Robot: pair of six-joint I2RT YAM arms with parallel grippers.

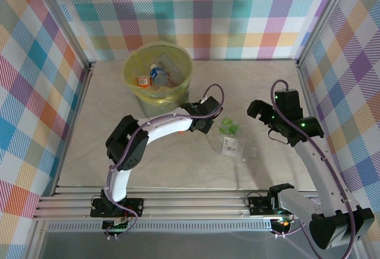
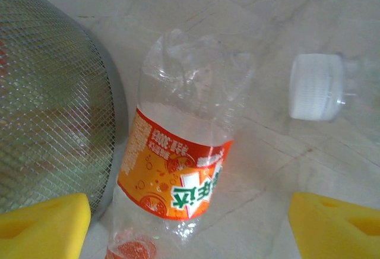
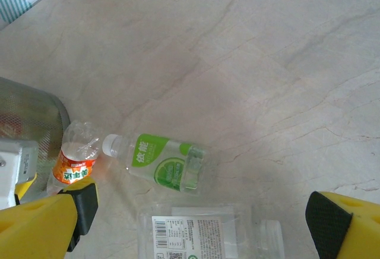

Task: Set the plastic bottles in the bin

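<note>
Left pincer [image 2: 189, 218]: wide open, empty, fingers either side of orange bottle [image 2: 178, 170] without touching it. The bottle lies on bench [image 1: 178, 164], just beside bin [image 1: 127, 72].
Right pincer [image 3: 202, 220]: wide open, empty, above green bottle [image 3: 163, 163] and flattened clear bottle [image 3: 202, 232] on bench.
Bin: yellow-lined, holds several bottles.

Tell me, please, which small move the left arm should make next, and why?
Probably lower the left gripper and close on the orange-label bottle. Its yellow fingers stand open on either side of the bottle, which lies on the table beside the bin, not yet gripped.
</note>
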